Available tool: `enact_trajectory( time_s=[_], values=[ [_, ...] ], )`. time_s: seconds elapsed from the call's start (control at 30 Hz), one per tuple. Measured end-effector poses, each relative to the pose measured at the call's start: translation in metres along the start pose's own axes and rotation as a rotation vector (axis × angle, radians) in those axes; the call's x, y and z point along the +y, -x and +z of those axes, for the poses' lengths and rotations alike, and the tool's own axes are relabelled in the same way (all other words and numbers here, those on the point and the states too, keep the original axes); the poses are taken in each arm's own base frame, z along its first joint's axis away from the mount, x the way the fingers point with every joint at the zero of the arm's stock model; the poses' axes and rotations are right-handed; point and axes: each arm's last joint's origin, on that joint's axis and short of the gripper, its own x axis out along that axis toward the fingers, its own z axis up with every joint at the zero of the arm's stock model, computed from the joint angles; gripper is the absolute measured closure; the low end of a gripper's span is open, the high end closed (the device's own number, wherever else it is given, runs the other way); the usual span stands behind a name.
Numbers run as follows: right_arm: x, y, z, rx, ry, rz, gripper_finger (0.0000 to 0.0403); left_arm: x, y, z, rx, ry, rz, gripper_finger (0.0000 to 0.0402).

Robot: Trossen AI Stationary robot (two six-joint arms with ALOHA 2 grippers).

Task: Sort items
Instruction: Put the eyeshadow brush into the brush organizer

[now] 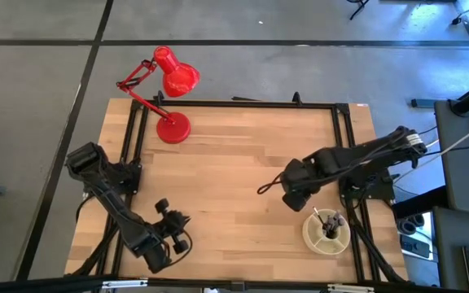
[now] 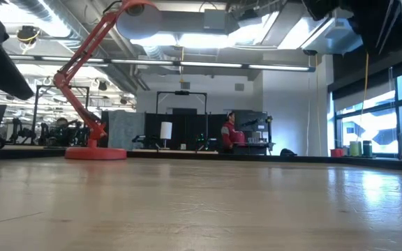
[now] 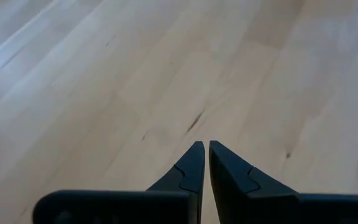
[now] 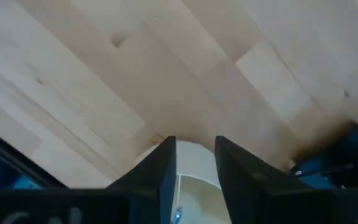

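Brushes, thin and black-handled with dark bristle tips (image 1: 329,221), are standing together in the round cream divided dish (image 1: 313,238) near the right front corner of the pale wooden table (image 1: 234,163); none is showing loose on the boards, and the sorting is looking barely begun. The right gripper (image 1: 294,198) is hovering just beside the dish, its fingers (image 4: 163,165) parted a little and carrying nothing, the dish rim showing between them. The left gripper (image 3: 203,151) is waiting near the front left, fingers nearly touching, empty. Next is probably taking an item from the dish with the right gripper. The red desk lamp (image 1: 169,89) is standing at the back. No writing is legible.
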Motion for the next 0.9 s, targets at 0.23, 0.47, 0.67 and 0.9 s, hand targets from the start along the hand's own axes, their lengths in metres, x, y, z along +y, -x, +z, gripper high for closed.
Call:
enact_trajectory(
  time_s=[0.23, 0.47, 0.67, 0.9],
  values=[
    [0.016, -0.019, -0.002, 0.127, 0.023, -0.016, 0.0293, -0.002, 0.009, -0.008, 0.006, -0.002, -0.032, 0.0382],
    [0.019, -0.028, -0.003, 0.250, 0.009, -0.030, 0.0293, -0.003, 0.014, -0.013, 0.004, -0.017, -0.050, 0.0382],
    [0.016, -0.027, -0.006, 0.328, -0.006, -0.040, 0.0293, -0.003, 0.015, -0.014, 0.004, -0.022, -0.053, 0.0382],
    [0.014, -0.024, -0.017, 0.474, -0.020, -0.046, 0.0293, -0.003, 0.015, -0.014, 0.004, -0.018, -0.053, 0.0382]
  ],
)
